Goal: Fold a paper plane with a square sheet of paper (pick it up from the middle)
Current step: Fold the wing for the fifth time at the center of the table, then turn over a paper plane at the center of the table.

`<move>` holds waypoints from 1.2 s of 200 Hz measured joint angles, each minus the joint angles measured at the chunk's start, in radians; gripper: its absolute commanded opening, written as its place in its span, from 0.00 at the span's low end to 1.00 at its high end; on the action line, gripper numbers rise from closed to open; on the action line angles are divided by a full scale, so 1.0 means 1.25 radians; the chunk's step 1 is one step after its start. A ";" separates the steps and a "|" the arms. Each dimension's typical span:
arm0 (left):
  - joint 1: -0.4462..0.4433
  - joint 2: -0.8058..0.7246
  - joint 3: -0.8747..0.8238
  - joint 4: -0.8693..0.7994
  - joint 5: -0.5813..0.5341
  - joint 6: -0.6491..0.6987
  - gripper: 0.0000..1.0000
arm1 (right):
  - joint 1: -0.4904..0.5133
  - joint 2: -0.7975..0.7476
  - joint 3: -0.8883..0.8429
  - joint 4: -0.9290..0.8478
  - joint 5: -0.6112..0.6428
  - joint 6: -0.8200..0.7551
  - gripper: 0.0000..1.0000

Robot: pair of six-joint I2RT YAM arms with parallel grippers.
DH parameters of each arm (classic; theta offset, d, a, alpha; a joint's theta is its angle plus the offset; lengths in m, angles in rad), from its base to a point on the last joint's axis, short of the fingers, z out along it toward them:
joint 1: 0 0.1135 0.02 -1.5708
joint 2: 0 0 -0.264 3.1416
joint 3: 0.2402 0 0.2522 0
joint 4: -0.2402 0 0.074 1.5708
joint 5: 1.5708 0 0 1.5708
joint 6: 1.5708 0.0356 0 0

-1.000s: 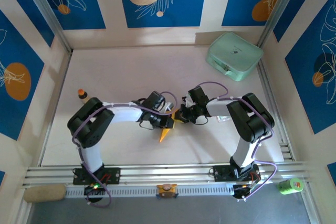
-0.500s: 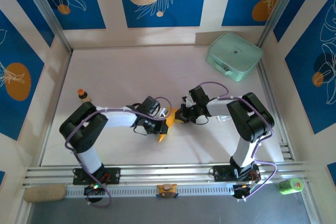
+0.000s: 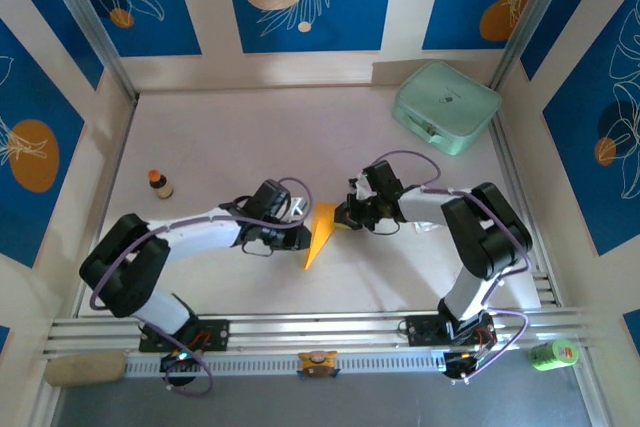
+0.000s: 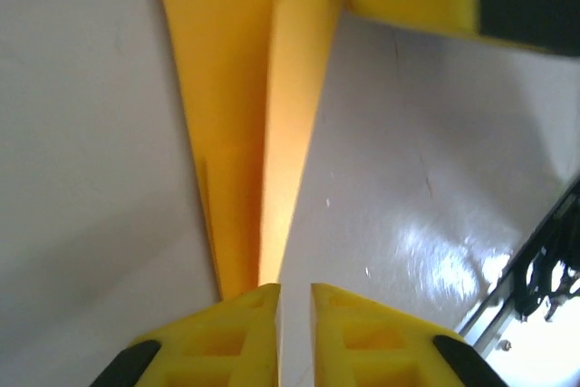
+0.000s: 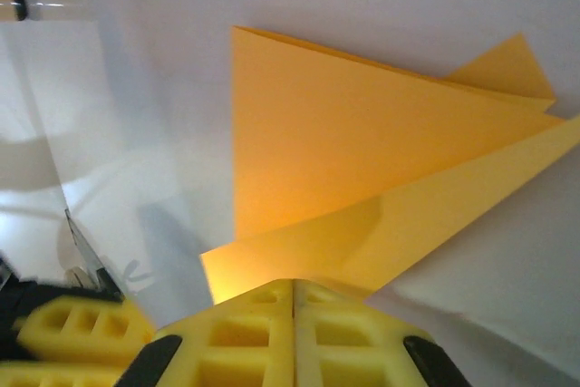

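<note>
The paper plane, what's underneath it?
White table shows all around the paper plane, and the right wrist view shows the plane's shadow on it. The patch directly beneath the folded layers is covered, so anything there cannot be seen.

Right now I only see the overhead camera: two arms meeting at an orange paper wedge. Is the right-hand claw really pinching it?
Observer: No. The right wrist view shows the right gripper with its fingers pressed together on a corner of the lower flap of the paper plane.
Operator: And the left claw?
Observer: The left wrist view shows the left gripper with its fingers a narrow slit apart at the plane's pointed tip, and no paper between them.
Operator: Is the paper one flat layer?
Observer: No. From the right wrist it is layered: a wide triangle, a long narrow flap over it, and another tip peeking out behind.
</note>
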 measured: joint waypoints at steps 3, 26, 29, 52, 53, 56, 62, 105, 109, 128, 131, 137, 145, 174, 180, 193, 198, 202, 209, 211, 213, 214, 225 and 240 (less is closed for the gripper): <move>0.005 0.005 0.005 0.001 0.000 0.000 0.21 | 0.000 -0.008 -0.001 -0.002 0.001 0.000 0.11; 0.034 0.049 0.025 0.012 0.003 -0.001 0.28 | 0.000 -0.065 -0.024 -0.006 0.011 -0.001 0.17; 0.036 0.053 0.027 0.014 0.003 0.000 0.28 | -0.001 -0.072 -0.030 -0.007 0.013 0.000 0.17; 0.045 0.096 0.041 0.020 0.012 0.000 0.29 | -0.001 -0.098 -0.068 -0.013 0.016 0.003 0.19; 0.045 0.098 0.042 0.021 0.012 0.000 0.29 | -0.001 -0.099 -0.070 -0.013 0.016 0.003 0.19; 0.045 0.102 0.043 0.021 0.014 0.000 0.30 | -0.001 -0.100 -0.074 -0.013 0.016 0.003 0.20; 0.046 0.109 0.045 0.023 0.018 0.000 0.30 | -0.001 -0.101 -0.082 -0.014 0.016 0.004 0.20; 0.046 0.138 0.051 0.023 0.044 0.000 0.31 | 0.001 -0.102 -0.106 -0.016 0.009 0.017 0.20; 0.046 0.140 0.052 0.023 0.045 0.000 0.31 | 0.002 -0.102 -0.106 -0.015 0.009 0.018 0.20; 0.046 0.144 0.057 0.024 0.054 0.000 0.31 | 0.008 -0.098 -0.106 -0.010 0.004 0.021 0.19; 0.046 0.145 0.058 0.024 0.056 0.000 0.31 | 0.009 -0.096 -0.106 -0.009 0.003 0.022 0.19; 0.046 0.146 0.058 0.026 0.060 0.000 0.31 | 0.011 -0.094 -0.106 -0.009 0.002 0.022 0.19; 0.046 0.149 0.060 0.027 0.064 0.000 0.31 | 0.013 -0.089 -0.106 -0.008 -0.002 0.023 0.19; 0.047 0.160 0.063 0.029 0.074 0.000 0.26 | 0.019 -0.069 -0.105 -0.005 -0.009 0.024 0.18; 0.048 0.161 0.063 0.029 0.075 0.000 0.26 | 0.020 -0.064 -0.105 -0.005 -0.011 0.024 0.18; 0.048 0.167 0.066 0.030 0.081 0.000 0.24 | 0.021 -0.055 -0.105 -0.002 -0.017 0.025 0.17; 0.048 0.168 0.067 0.030 0.082 0.000 0.24 | 0.022 -0.053 -0.105 0.000 -0.018 0.024 0.17; 0.048 0.168 0.067 0.030 0.084 0.000 0.24 | 0.023 -0.051 -0.105 0.002 -0.021 0.025 0.16; 0.049 0.170 0.067 0.033 0.089 0.000 0.25 | 0.024 -0.048 -0.104 0.004 -0.024 0.025 0.16; 0.049 0.170 0.067 0.034 0.091 0.000 0.25 | 0.025 -0.046 -0.103 0.004 -0.026 0.025 0.16; 0.049 0.171 0.067 0.034 0.092 0.000 0.25 | 0.026 -0.045 -0.103 0.006 -0.028 0.025 0.16; 0.049 0.171 0.067 0.035 0.093 0.000 0.25 | 0.026 -0.045 -0.103 0.006 -0.029 0.025 0.16; 0.049 0.174 0.068 0.038 0.102 0.000 0.26 | 0.030 -0.038 -0.098 0.012 -0.038 0.027 0.15; 0.049 0.179 0.070 0.042 0.113 -0.001 0.26 | 0.036 -0.033 -0.093 0.023 -0.047 0.030 0.14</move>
